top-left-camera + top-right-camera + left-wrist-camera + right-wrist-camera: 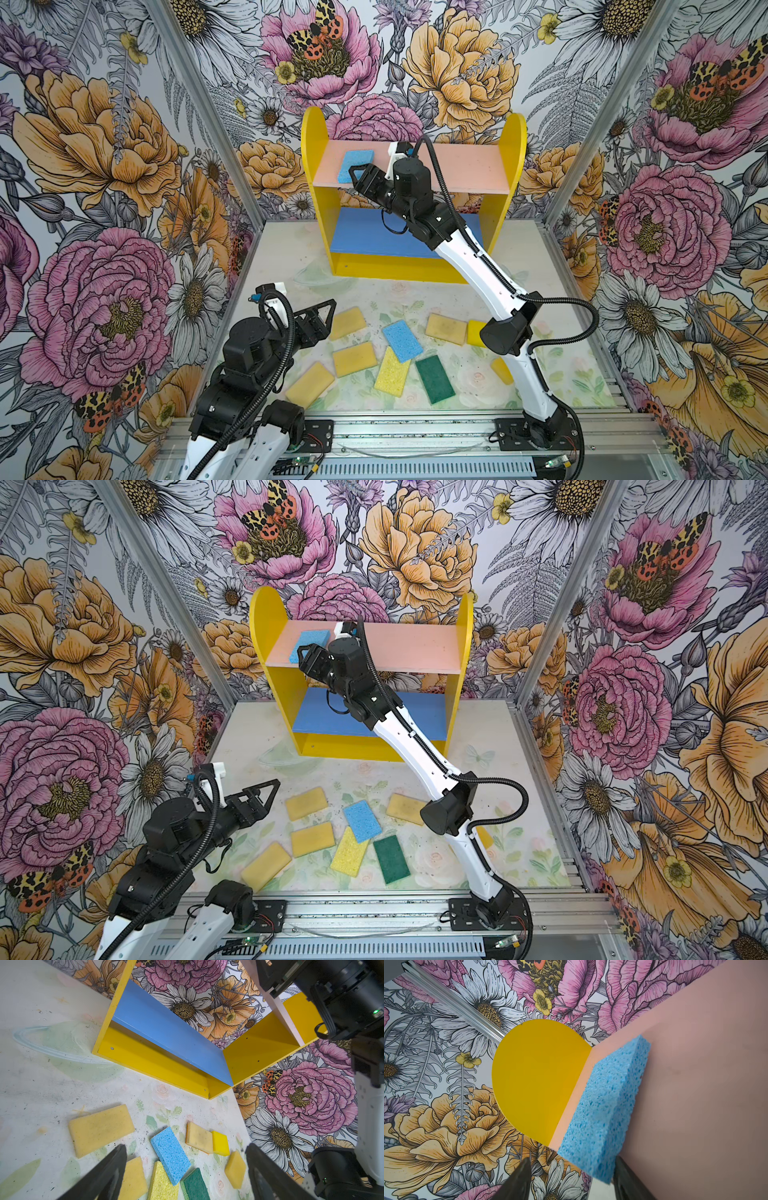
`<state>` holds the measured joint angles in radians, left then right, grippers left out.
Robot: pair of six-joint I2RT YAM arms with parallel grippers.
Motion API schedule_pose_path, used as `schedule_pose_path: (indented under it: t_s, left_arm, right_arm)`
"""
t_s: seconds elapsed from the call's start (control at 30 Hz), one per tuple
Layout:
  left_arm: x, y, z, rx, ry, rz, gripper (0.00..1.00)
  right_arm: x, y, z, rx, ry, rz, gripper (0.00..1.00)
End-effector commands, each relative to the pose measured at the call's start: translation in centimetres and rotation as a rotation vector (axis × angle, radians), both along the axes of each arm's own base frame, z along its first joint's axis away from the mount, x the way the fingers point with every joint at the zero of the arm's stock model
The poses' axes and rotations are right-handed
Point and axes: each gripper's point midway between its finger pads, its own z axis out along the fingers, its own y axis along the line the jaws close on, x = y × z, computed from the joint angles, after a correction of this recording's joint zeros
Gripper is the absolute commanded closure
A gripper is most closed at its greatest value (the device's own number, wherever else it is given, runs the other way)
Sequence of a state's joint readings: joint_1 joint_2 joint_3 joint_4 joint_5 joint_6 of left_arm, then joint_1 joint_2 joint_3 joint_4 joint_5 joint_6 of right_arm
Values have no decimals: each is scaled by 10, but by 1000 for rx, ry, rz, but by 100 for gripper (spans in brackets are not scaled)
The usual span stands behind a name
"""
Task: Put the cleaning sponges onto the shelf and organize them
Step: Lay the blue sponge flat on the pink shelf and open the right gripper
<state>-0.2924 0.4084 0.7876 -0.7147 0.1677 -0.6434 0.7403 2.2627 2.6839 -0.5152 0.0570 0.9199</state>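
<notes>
- One blue sponge (351, 161) lay flat at the left end of the pink board (457, 166) of the shelf (314, 137) in both top views. It sat close to the side panel, I judge to leave room for a row beside it.
- My right gripper (356, 178) hung at that sponge's front end, jaws parted, gripping nothing.
- Nine sponges lay scattered on the table (291, 257). My left gripper (326, 318) hovered wide open and empty near a tan sponge (347, 323), probably poised for the next pick.
- From the left wrist, the blue board (166, 1028) was smooth, painted and bare. In front of the shelf a second blue sponge (170, 1155), pitted, overlapped a porous yellow sponge (163, 1182). Beside them lay a felt-like green sponge (194, 1185), and farther off a small, smooth bright yellow sponge (220, 1142).
- From the right wrist, the blue sponge showed open pores and thick soft sides. Its near corner reached the board's front edge, or just past it, between my fingers (517, 1180). One finger was clear of it; the other was so near that I cannot tell whether it touched.
</notes>
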Motion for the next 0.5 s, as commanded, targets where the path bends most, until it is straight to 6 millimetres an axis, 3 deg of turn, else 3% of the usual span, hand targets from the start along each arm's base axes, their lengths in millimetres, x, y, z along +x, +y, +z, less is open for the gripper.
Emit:
schedule_pose_path:
  t_s: [0.0,0.2,0.47]
  left_arm:
    - [0,2,9,12,-23,9,9]
    - [-1,2,10,2,-21,6,9]
    - [0,2,12,-9,-16,12,8]
  right_arm:
    - [3,-11,-33,-111,84,-32,36]
    - [-5,-15,-43,-153,123,-24,33]
    - [-17,-31,-38,-166,144,-54,28]
